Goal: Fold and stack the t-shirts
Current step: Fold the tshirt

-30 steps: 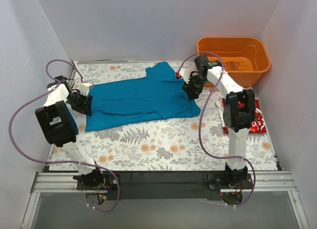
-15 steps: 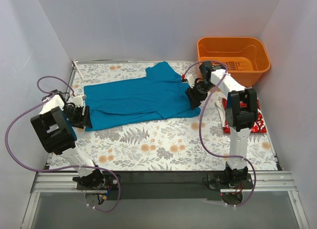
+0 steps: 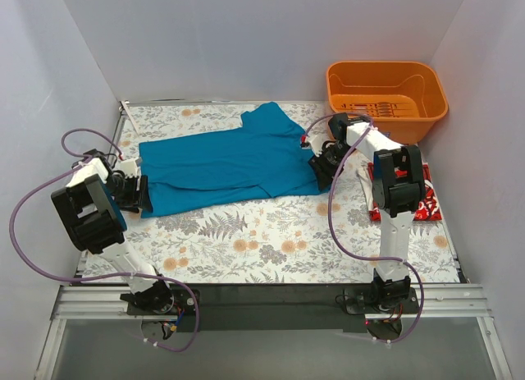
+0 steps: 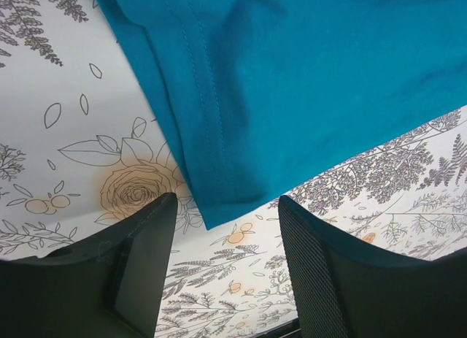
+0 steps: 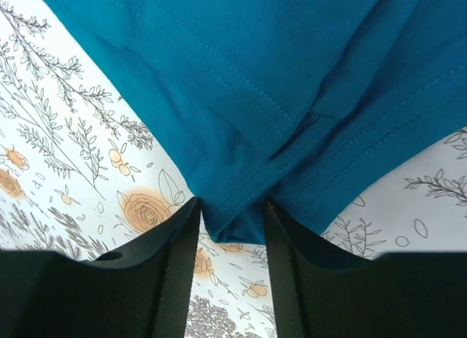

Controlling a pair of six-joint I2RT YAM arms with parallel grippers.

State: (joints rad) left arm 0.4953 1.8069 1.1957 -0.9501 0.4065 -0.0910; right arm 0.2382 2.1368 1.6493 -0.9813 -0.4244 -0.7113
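Observation:
The teal-blue t-shirt (image 3: 230, 162) lies spread flat across the back of the flowered table. My left gripper (image 3: 139, 193) is low at its left bottom corner. In the left wrist view the jaws (image 4: 226, 206) are wide open, with the shirt's hemmed corner (image 4: 219, 199) just ahead of the fingertips, not held. My right gripper (image 3: 321, 168) is at the shirt's right lower edge. In the right wrist view its jaws (image 5: 232, 206) are partly open and straddle a folded sleeve hem (image 5: 237, 214). The red t-shirt (image 3: 428, 206) with white print lies at the right, mostly hidden by the right arm.
An orange plastic basket (image 3: 426, 109) stands at the back right corner. White walls close in the table on the left, back and right. Purple cables loop from both arms.
Both grippers have dropped lower and moved toward the front: the left one to the shirt's left corner, the right one to the right lower edge. The shirt's left edge now lies straighter.

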